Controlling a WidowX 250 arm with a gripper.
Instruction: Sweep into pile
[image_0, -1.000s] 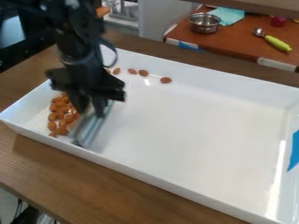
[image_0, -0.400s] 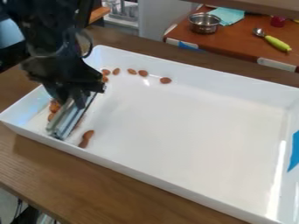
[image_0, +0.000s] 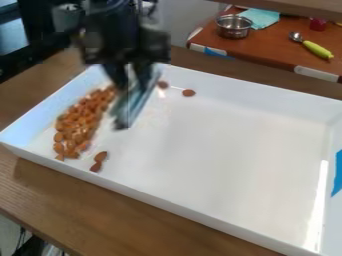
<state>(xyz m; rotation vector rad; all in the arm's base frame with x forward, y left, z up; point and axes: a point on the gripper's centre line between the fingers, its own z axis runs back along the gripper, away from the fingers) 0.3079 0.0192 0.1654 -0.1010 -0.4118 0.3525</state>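
Black two-fingered tool (image_0: 132, 84): pinching grey metallic blade (image_0: 133, 106). Brown oval almonds (image_0: 80, 122): heaped left of tool; strays (image_0: 189, 92) right of it. Advised: blade edge flush on white rectangular tray (image_0: 220, 150), slow strokes heapward.

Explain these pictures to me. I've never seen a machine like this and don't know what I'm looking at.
The black machine is a robot arm, seen by a fixed camera that looks down at a slant. At its end, the tool holds a flat silvery scraper, angled down over a white tray. Whether the scraper touches the tray I cannot tell.

The tray rests on a wooden table. Most of the almonds lie in a long heap by its left wall, as the picture shows it. Two sit just apart near the front wall, and two more lie by the far wall.

Behind, a reddish-brown table bears a metal pot and a green-handled spoon.
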